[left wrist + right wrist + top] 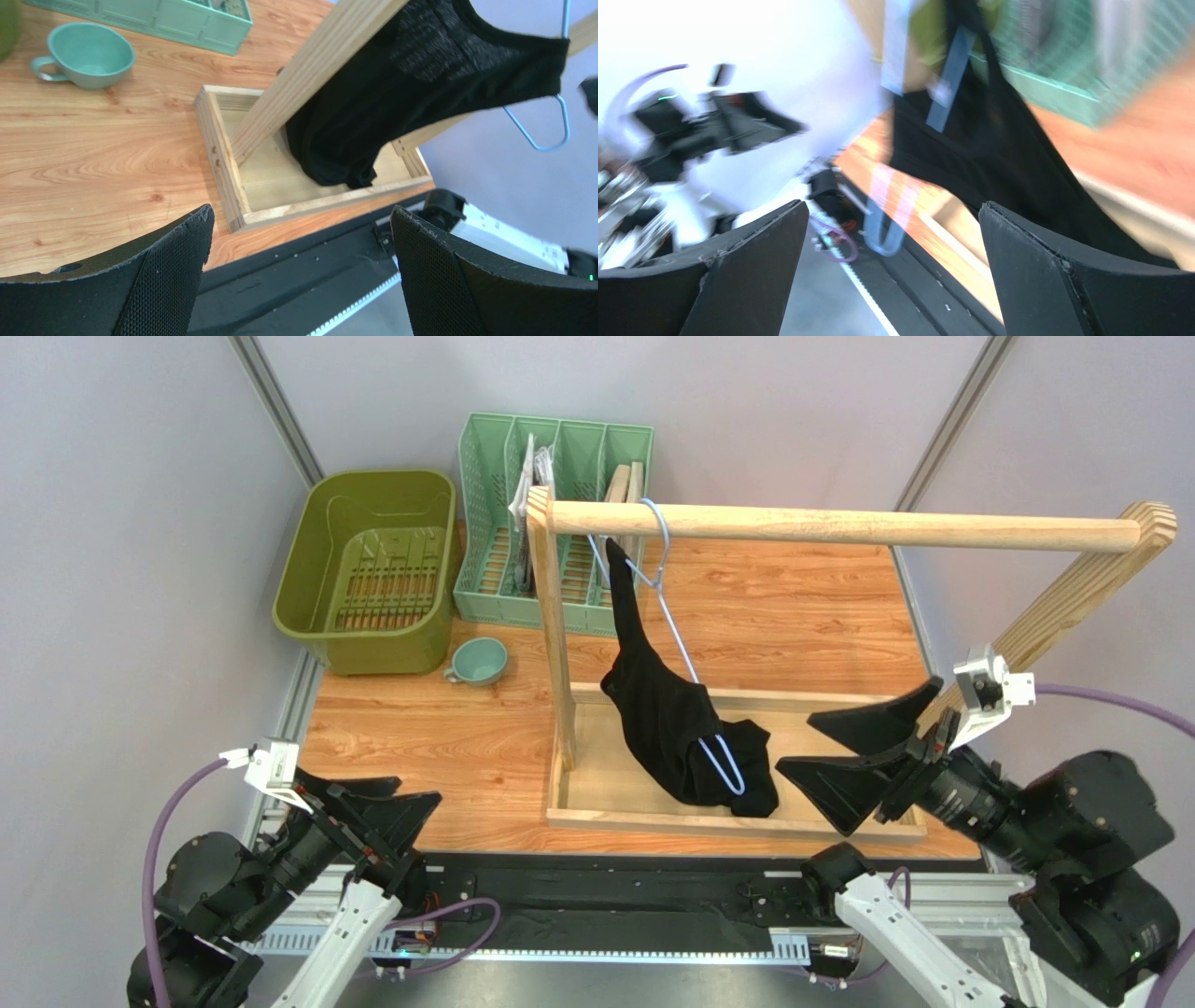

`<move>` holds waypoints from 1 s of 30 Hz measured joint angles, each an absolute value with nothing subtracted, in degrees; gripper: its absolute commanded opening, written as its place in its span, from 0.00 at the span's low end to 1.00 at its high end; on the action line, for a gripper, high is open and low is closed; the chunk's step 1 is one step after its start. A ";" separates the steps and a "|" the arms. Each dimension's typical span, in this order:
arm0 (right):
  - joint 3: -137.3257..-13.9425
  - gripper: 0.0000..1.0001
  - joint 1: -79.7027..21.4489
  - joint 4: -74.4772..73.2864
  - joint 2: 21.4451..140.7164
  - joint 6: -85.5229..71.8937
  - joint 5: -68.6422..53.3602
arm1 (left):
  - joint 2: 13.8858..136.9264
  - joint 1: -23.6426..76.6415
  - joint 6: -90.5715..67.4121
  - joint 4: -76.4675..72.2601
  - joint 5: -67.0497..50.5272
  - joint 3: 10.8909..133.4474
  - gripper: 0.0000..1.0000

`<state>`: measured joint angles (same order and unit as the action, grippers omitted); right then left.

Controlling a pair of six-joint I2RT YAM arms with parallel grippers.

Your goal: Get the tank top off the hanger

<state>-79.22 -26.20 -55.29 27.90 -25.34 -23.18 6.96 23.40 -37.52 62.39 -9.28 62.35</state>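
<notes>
The black tank top [673, 721] hangs on the light-blue wire hanger [673, 630], whose hook sits over the wooden rail [842, 525]. The garment droops toward the rack's base tray [617, 812]. One hanger corner [727, 770] pokes out of the fabric. My right gripper [856, 763] is open, just right of the garment, nothing between its fingers. In the right wrist view the tank top [997, 150] and hanger [885, 231] are blurred. My left gripper [386, 826] is open near the table's front left edge, far from the tank top [421, 77].
A wooden rack post [551, 630] stands left of the garment. A teal cup [477, 661], an olive bin [368, 567] and a green rack [554, 518] sit at the back left. The slanted right rack support [1066, 609] is near my right arm.
</notes>
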 measured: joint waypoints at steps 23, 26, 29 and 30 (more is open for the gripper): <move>-87.83 0.41 -32.34 -39.99 52.77 -27.09 -34.24 | 7.16 23.40 -37.12 59.61 -25.17 59.88 0.97; -86.96 0.41 -38.17 -39.55 53.63 -25.98 -28.18 | 7.16 23.40 -37.50 57.91 -27.05 59.64 0.97; -86.02 0.42 -43.97 -39.62 54.43 -23.90 -20.97 | 7.22 23.40 -38.37 56.05 -29.15 59.61 0.97; -85.54 0.42 -45.82 -39.66 54.74 -23.05 -18.28 | 7.25 23.40 -38.54 55.59 -29.65 59.61 0.97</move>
